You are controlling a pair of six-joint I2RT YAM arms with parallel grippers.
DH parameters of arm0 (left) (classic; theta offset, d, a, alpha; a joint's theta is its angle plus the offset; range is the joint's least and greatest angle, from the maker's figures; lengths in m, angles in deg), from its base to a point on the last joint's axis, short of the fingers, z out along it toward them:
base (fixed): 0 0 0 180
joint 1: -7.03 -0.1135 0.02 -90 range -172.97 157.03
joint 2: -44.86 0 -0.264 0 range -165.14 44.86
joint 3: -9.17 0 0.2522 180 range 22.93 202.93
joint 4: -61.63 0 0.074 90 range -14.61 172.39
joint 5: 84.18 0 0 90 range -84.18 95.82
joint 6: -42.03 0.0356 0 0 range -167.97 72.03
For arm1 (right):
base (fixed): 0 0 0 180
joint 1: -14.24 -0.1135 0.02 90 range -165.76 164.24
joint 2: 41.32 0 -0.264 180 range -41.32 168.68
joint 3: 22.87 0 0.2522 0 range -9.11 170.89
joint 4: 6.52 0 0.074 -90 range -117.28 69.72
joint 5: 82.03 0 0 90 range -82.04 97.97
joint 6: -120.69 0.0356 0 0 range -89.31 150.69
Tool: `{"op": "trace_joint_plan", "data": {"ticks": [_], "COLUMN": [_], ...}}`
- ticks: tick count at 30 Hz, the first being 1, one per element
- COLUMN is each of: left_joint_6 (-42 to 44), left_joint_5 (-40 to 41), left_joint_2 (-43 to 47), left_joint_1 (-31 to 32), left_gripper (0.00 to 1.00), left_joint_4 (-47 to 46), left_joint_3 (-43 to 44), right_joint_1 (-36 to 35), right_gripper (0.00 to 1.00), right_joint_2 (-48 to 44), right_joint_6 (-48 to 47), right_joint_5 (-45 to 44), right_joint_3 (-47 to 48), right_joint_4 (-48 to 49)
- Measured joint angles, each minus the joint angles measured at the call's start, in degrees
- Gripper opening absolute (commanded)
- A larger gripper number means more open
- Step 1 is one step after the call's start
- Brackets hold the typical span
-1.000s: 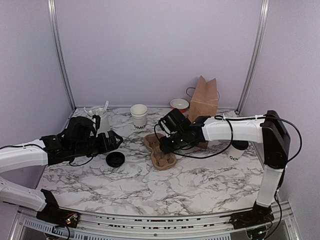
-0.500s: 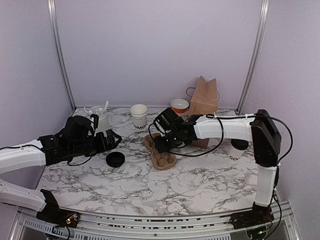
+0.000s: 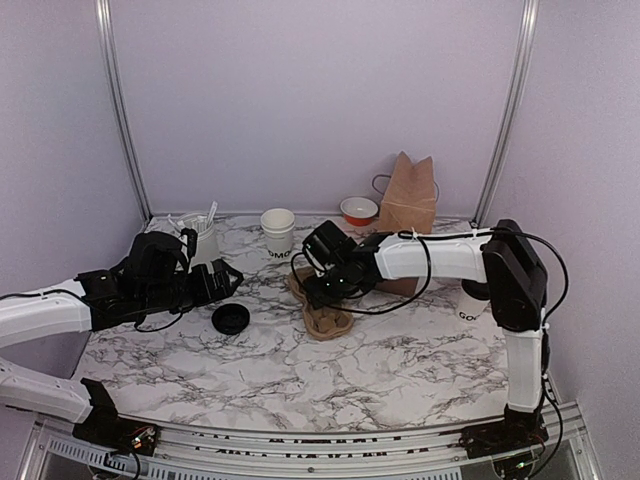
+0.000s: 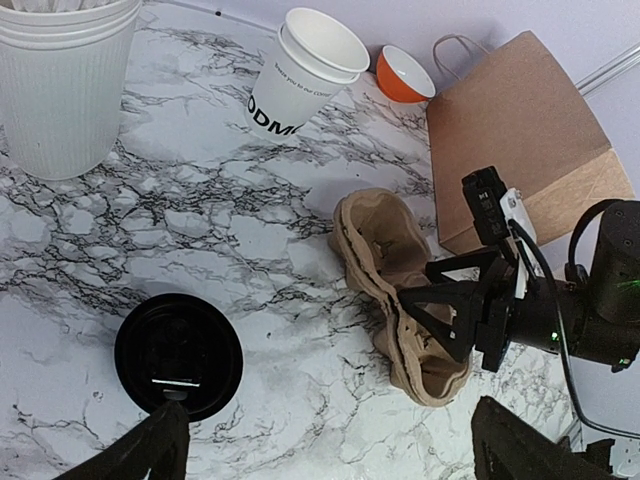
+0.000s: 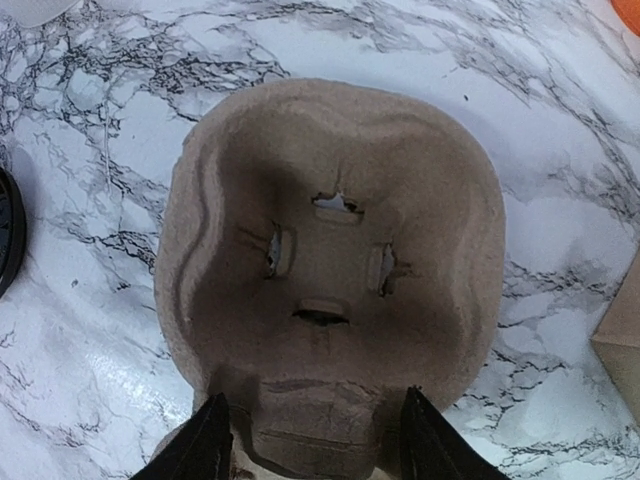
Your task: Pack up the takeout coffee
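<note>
The takeout coffee [image 3: 472, 303], a white cup with a black lid, stands at the right, partly behind my right arm. My right gripper [image 3: 322, 287] hangs low over a brown pulp cup carrier [image 3: 326, 318]. In the right wrist view the right gripper [image 5: 318, 448] is open, its fingers [image 5: 207, 446] on either side of the narrow middle of the carrier [image 5: 330, 200]. My left gripper [image 4: 340, 455] is wide open above the marble, with a loose black lid [image 4: 178, 352] by its left finger. Nothing is between its fingers.
A lidless white cup [image 3: 277, 230] and a ribbed white utensil holder [image 3: 205, 245] stand at the back left. A brown paper bag [image 3: 408, 195] and an orange bowl [image 3: 359, 209] sit at the back right. The loose black lid [image 3: 231, 319] lies left of the carrier.
My right arm has swung left and its gripper has come down a little over the carrier. The left arm has hardly moved.
</note>
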Motion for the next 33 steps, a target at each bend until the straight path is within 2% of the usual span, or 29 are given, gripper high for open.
{"op": "trace_joint_plan", "data": {"ticks": [12, 14, 16, 18, 33], "left_joint_6": [0.0, 0.0, 0.0, 0.0, 0.0], "left_joint_5": [0.0, 0.0, 0.0, 0.0, 0.0], "left_joint_2": [0.7, 0.7, 0.8, 0.8, 1.0], "left_joint_1": [0.0, 0.0, 0.0, 0.0, 0.0], "left_gripper": [0.99, 0.99, 0.99, 0.99, 0.99], "left_joint_4": [0.4, 0.4, 0.4, 0.4, 0.5], "left_joint_3": [-0.4, -0.4, -0.5, -0.5, -1.2], "right_joint_1": [-0.2, -0.2, -0.3, -0.3, -0.3], "right_gripper": [0.31, 0.33, 0.43, 0.48, 0.46], "right_joint_2": [0.2, 0.2, 0.2, 0.2, 1.1], "right_joint_6": [0.0, -0.1, 0.0, 0.0, 1.5], "right_joint_5": [-0.9, -0.9, -0.9, -0.9, -0.9], "right_joint_3": [2.1, 2.9, 3.4, 3.9, 4.3], "right_joint_4": [-1.9, -2.0, -2.2, -2.4, -3.6]}}
